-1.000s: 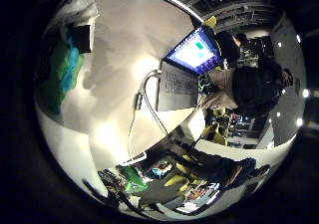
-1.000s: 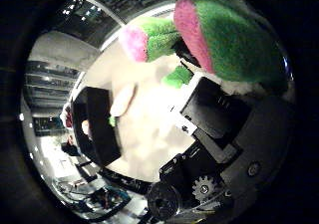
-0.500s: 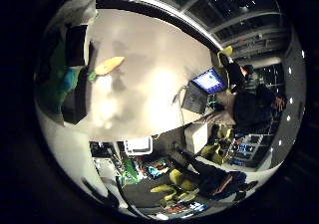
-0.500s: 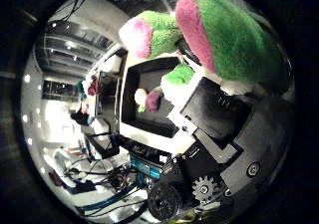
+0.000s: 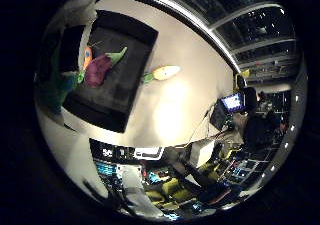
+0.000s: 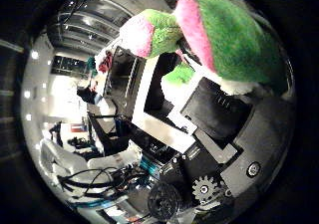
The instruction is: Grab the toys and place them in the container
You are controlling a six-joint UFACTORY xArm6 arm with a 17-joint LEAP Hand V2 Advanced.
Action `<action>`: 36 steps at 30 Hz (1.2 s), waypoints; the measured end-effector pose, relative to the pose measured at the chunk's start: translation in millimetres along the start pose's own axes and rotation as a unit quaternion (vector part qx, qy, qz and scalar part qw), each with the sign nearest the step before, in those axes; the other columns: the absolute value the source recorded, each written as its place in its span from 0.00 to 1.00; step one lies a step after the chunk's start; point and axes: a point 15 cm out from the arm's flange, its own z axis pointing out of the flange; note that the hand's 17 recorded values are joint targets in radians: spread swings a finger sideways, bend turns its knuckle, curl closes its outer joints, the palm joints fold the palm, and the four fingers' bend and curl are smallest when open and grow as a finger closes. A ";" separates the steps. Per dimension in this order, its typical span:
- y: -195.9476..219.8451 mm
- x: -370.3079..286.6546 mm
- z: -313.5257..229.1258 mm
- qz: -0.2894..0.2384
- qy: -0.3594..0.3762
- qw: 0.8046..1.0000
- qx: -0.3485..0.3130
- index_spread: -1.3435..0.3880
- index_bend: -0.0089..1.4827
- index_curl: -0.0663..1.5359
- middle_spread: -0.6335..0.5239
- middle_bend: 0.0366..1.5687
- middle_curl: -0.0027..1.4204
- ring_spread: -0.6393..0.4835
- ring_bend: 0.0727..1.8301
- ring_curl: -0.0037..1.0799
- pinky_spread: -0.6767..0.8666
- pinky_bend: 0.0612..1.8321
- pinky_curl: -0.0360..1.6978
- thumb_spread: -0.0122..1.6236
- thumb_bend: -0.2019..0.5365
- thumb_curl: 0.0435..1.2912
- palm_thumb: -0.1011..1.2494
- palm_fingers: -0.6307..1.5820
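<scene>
Since half a second ago the black container [image 5: 107, 80] has come fully under the palm, where before only its edge showed. It sits on the white table [image 5: 185, 110], with a purple toy [image 5: 97, 71] and a small orange one [image 5: 88, 56] lying inside it. A yellow toy [image 5: 162, 73] lies on the table just beside the container's rim. The laptop [image 5: 231, 103] now sits farther off, well apart from the container.

The hand [image 6: 224, 149] is carried high, palm facing down at the table. Its black and white fingers are curled round a green and pink plush toy [image 6: 224, 40], pressed close against the palm, as before. Clock directions mean little in these turning views. No writing can be read.
</scene>
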 end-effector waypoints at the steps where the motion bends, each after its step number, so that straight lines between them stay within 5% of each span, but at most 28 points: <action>1: -7.1 -1.5 3.6 -0.002 0.000 1.000 0.007 0.66 0.77 0.44 0.47 0.84 0.39 0.43 0.77 0.51 0.30 0.58 0.65 0.54 0.25 0.56 0.83 0.84; 6: -42.0 -0.4 26.2 -0.007 0.004 0.999 0.048 0.66 0.77 0.44 0.47 0.84 0.39 0.43 0.78 0.51 0.29 0.56 0.65 0.55 0.22 0.54 0.78 0.84; 12: -45.1 2.9 47.1 -0.032 0.011 0.999 0.038 0.60 0.50 0.38 0.42 0.74 0.35 0.38 0.72 0.47 0.18 0.47 0.54 0.56 0.22 0.45 0.68 0.71; 15: -36.3 3.6 54.1 -0.050 0.010 0.999 0.017 0.51 0.43 0.36 0.40 0.57 0.31 0.40 0.61 0.43 0.25 0.41 0.54 0.59 0.22 0.40 0.65 0.41; 17: -26.7 3.8 61.8 -0.062 0.008 0.998 -0.005 0.49 0.39 0.33 0.47 0.42 0.25 0.56 0.45 0.33 0.41 0.41 0.52 0.60 0.21 0.36 0.61 0.26; 19: -17.6 5.6 66.8 -0.073 0.009 0.997 -0.029 0.48 0.30 0.28 0.55 0.29 0.20 0.69 0.34 0.23 0.59 0.39 0.46 0.60 0.22 0.32 0.58 0.23; 23: -11.9 26.2 65.7 -0.084 0.025 0.994 -0.065 0.48 0.16 0.24 0.65 0.16 0.18 0.79 0.25 0.19 0.73 0.35 0.39 0.59 0.22 0.28 0.55 0.23; 36: 1.7 106.4 44.6 -0.042 0.037 0.996 -0.070 0.50 0.12 0.22 0.69 0.10 0.19 0.80 0.18 0.19 0.79 0.29 0.28 0.59 0.24 0.23 0.53 0.29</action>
